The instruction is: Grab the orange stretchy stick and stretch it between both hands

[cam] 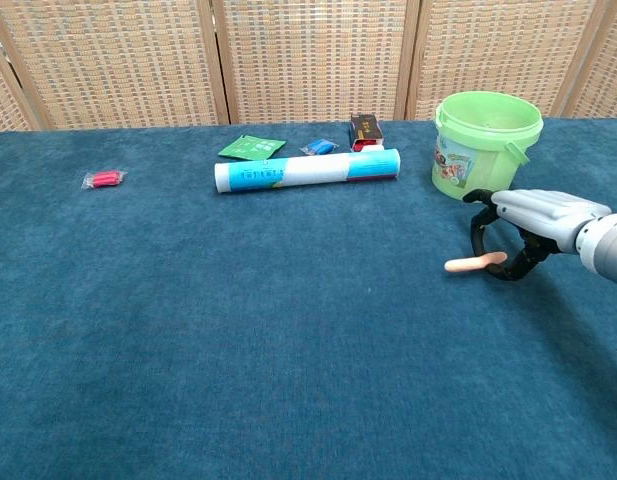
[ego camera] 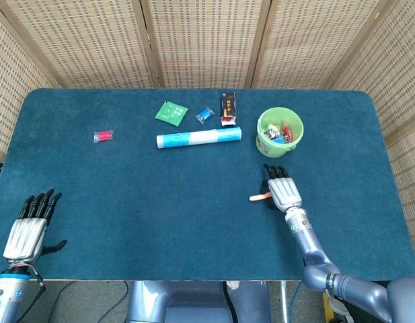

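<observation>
The right hand [cam: 533, 228] curls its dark fingers [cam: 478, 222] around one end of the orange stretchy stick [cam: 475, 264], gripping it low over the blue desk [cam: 238, 330] just in front of the green bucket [cam: 485, 140]. From the chest view the stick's free end pokes out leftward; the head view hides the grip under the hand's silver back. Only the head view shows the left hand [ego camera: 29, 229], empty with fingers straight and apart, at the desk's near left edge.
</observation>
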`<state>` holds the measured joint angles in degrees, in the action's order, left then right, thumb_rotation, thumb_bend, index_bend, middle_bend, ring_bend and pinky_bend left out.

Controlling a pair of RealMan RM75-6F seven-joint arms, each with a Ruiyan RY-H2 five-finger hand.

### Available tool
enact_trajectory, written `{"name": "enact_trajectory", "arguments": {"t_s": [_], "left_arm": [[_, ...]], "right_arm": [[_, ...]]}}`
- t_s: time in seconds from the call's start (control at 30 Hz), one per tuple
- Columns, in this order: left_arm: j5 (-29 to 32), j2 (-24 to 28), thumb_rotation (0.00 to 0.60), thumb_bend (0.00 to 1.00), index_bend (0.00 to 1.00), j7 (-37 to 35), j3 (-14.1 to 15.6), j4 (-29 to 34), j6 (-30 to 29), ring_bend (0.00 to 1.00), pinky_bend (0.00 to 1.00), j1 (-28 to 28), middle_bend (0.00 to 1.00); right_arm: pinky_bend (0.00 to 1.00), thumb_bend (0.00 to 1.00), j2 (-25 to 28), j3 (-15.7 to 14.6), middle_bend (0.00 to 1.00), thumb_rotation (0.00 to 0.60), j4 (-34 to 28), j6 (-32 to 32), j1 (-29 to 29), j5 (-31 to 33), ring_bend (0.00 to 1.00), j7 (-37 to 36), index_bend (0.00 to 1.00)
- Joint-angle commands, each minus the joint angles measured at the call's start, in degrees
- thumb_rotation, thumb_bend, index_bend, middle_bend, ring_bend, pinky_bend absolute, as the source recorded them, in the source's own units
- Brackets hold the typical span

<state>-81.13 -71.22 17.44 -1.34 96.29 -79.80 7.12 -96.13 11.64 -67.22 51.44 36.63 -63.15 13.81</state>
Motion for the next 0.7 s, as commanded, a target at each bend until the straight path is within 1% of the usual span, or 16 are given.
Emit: {"name": "enact_trajectory", "arguments": {"t_s": [0.03,0.13,0.2,0.23,0.3,0.4,0.5,0.6,0.63,0.7], "left_arm": [[-0.5,0.2,0.600,0.00,0.00,-0.2,-0.1,-0.1,0.1,0.00,0.00,0.3,0.00],[-1.2,0.7,0.600,0.00,0.00,-0.5,-0.6,-0.6,0.2,0.00,0.00,1.1,0.00],[-1.7,1.0,0.600,0.00,0.00,-0.5,-1.1,-1.0,0.5,0.00,0.00,1.7,0.00],[-2.3,1.4,0.600,0.00,0.00,-0.3,-1.4,-1.3,0.7,0.00,0.00,2.4,0.00],[-3.2,2.0,0.600,0.00,0.00,0.7,-1.8,-1.6,0.8,0.00,0.00,3.2,0.00],[-6.4,3.4,0.600,0.00,0.00,3.2,-2.4,-1.4,0.0,0.00,0.00,4.7,0.00],[-9.3,5.2,0.600,0.00,0.00,3.9,-3.3,-0.9,-0.7,0.00,0.00,6.2,0.00],[-12.6,6.5,0.600,0.00,0.00,2.8,-3.9,-1.7,-0.6,0.00,0.00,8.1,0.00],[-15.1,6.8,0.600,0.00,0.02,1.7,-4.2,-3.0,-0.6,0.00,0.00,9.5,0.00],[-17.5,6.7,0.600,0.00,0.06,-0.3,-4.4,-4.8,-0.5,0.00,0.00,11.1,0.00]], "right_arm": [[0.00,0.56,2.1,0.7,0.12,0.600,-5.0,1.0,-0.4,-1.2,0.00,-2.2,0.62],[0.00,0.57,4.5,1.9,0.12,0.600,-11.4,0.9,-0.2,-1.1,0.00,-3.3,0.63],[0.00,0.57,5.7,2.6,0.12,0.600,-14.6,0.5,0.2,-0.3,0.00,-2.9,0.63],[0.00,0.57,6.3,3.5,0.12,0.600,-17.1,0.1,0.8,0.8,0.00,-2.5,0.63],[0.00,0.58,6.9,4.8,0.12,0.600,-19.9,-0.6,1.7,2.9,0.00,-1.7,0.63],[0.00,0.59,7.1,8.1,0.12,0.600,-25.1,-1.5,3.9,9.6,0.00,-0.5,0.63],[0.00,0.59,6.5,10.6,0.13,0.600,-27.7,-1.9,6.8,16.1,0.00,1.7,0.64],[0.00,0.59,5.4,12.1,0.14,0.600,-28.6,-1.9,9.7,21.5,0.00,3.6,0.64],[0.00,0.59,4.6,12.9,0.14,0.600,-28.8,-2.4,11.2,24.1,0.00,3.9,0.65],[0.00,0.59,3.5,13.8,0.14,0.600,-28.5,-3.0,13.1,27.3,0.00,4.0,0.65]]}}
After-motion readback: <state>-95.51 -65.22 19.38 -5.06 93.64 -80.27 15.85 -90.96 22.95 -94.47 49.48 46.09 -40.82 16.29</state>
